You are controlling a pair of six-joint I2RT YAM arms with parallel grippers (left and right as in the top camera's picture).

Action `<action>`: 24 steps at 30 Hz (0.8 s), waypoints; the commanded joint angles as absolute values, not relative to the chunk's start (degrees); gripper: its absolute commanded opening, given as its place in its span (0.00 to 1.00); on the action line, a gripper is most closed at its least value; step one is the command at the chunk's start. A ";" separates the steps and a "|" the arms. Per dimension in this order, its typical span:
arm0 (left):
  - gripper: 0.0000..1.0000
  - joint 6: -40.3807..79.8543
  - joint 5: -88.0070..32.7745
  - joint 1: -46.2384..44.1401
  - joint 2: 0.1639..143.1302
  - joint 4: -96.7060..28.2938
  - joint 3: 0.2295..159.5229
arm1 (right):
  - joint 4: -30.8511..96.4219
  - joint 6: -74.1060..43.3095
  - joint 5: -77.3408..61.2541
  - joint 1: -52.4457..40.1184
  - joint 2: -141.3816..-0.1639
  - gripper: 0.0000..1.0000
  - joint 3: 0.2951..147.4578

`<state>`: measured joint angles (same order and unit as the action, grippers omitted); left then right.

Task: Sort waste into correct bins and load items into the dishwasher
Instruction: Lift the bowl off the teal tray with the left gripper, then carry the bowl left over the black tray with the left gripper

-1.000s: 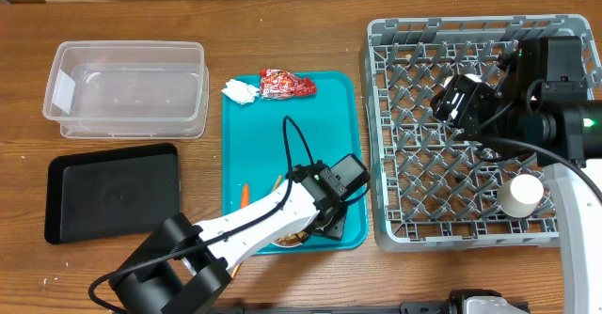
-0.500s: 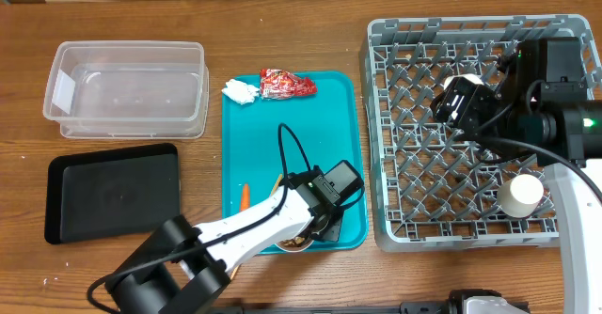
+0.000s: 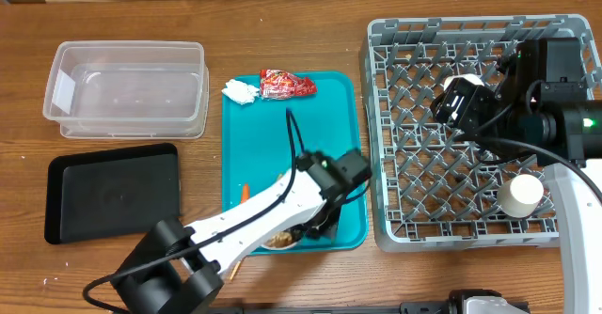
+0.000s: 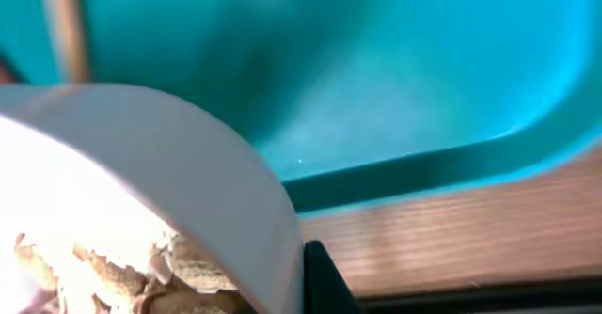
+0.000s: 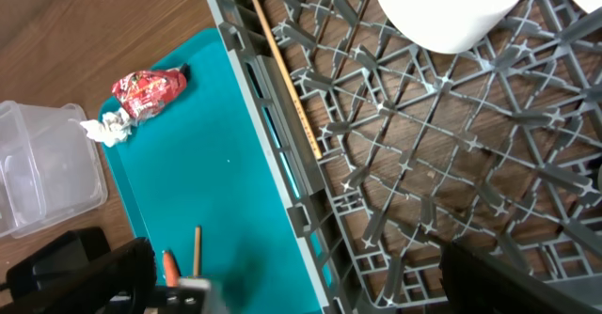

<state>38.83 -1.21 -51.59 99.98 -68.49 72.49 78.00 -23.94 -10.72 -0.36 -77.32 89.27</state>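
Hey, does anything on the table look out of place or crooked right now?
One wooden chopstick lies flat and slantwise on the grey dish rack, along its side nearest the teal tray, not standing between pegs. The crumpled tissue sits at that tray's far left corner, seemingly overlapping the rim.

White bowl (image 4: 141,182), beige nut scraps (image 4: 103,276) inside, pinched by left claw (image 3: 308,234).

A white bowl (image 4: 188,182) holding beige scraps (image 4: 103,276) looms over the teal tray (image 4: 376,70).
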 commanded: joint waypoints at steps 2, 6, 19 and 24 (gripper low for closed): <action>0.04 38.35 3.55 -49.89 95.53 -72.69 79.40 | 77.84 -23.59 -11.16 -0.14 -77.08 1.00 90.08; 0.04 41.45 8.10 -47.81 89.17 -78.89 80.86 | 78.19 -23.59 -11.16 -0.14 -77.08 1.00 90.08; 0.04 50.24 14.44 -28.21 55.88 -94.41 79.50 | 77.73 -23.59 -11.16 -0.14 -77.08 1.00 90.08; 0.04 50.15 11.66 -18.61 47.18 -92.40 73.95 | 77.71 -23.62 -11.18 -0.14 -77.08 1.00 90.08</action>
